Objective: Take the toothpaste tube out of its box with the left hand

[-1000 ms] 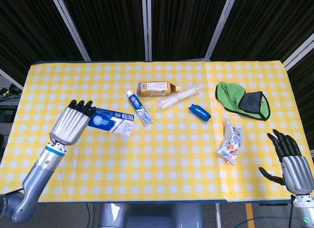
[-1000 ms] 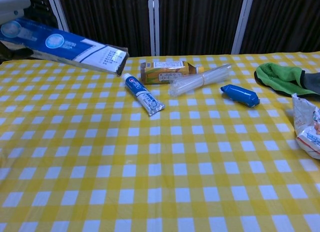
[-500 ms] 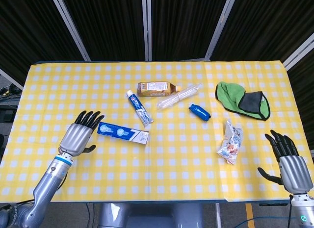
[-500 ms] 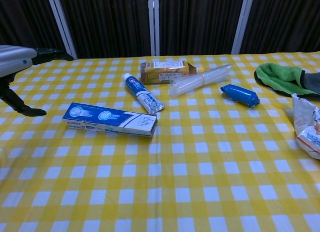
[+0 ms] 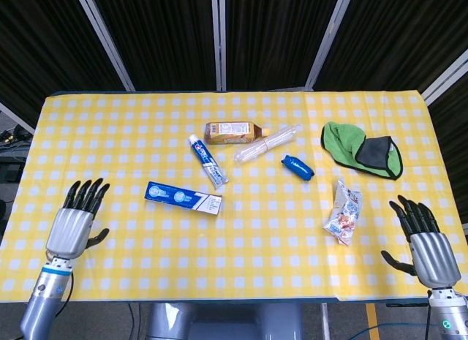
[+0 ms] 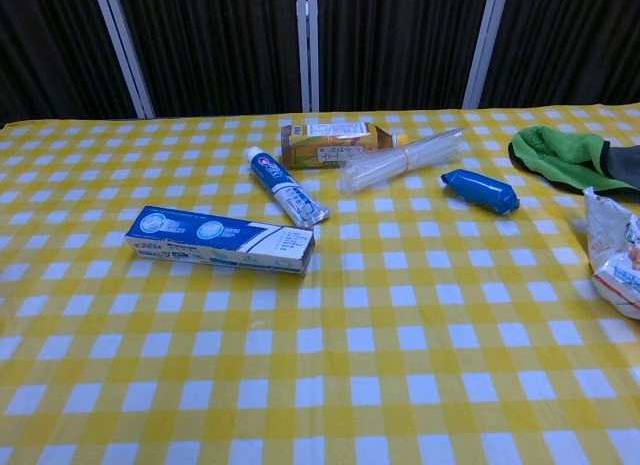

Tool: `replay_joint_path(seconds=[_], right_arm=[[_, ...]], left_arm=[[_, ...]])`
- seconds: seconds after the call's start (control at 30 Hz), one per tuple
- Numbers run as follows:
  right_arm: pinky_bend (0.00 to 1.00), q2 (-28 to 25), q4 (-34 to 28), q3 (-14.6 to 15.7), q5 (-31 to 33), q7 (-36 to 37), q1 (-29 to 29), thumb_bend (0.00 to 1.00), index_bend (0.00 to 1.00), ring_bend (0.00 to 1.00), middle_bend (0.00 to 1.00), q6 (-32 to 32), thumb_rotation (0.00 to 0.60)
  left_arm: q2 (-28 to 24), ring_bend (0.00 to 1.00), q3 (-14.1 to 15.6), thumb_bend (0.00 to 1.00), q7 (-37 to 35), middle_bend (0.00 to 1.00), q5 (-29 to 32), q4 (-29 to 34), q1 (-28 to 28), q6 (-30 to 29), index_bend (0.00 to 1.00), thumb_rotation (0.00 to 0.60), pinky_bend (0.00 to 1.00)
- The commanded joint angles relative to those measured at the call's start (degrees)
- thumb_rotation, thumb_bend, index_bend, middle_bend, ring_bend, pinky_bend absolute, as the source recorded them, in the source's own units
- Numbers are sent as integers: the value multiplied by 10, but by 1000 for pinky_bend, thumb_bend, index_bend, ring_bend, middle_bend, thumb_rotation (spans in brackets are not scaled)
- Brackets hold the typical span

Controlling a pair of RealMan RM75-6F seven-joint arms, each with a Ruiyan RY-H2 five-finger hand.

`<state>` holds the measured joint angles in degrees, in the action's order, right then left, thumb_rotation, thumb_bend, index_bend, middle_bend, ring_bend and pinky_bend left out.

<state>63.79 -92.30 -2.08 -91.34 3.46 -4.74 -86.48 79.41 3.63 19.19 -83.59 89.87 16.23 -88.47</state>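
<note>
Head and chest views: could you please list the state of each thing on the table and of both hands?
toothpaste tube: out of its box, lying flat
toothpaste box: lying flat, apart from the tube
left hand: fingers spread, holding nothing
right hand: fingers spread, holding nothing
drink bottle: on its side
clear plastic bundle: lying flat
blue packet: lying flat
snack bag: lying flat
green cloth: crumpled

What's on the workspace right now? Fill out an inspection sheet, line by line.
Surface: table under yellow checked cloth.
Job's things: toothpaste tube lies out, beside its box, apart.
Clutter: drink bottle, clear wrapped sticks, blue packet, green and grey cloth, snack bag.
Hands: left hand and right hand open, holding nothing.
Cables: nothing seen on the table.
Surroundings: dark curtains.
</note>
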Motion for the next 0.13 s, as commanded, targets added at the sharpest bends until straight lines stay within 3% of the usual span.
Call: replay_joint_path(seconds=[0.03, 0.13], right_arm=[[0, 3, 1, 1, 0, -4, -1, 84, 33, 0, 0, 2, 600], [0, 7, 4, 2, 1, -11, -1, 84, 33, 0, 0, 4, 600]], left_arm=[[1, 0, 16, 196, -23, 0, -16, -20, -30, -27, 0, 600, 0], [-2, 0, 21, 197, -29, 0, -31, -32, -51, -53, 0, 600, 0]])
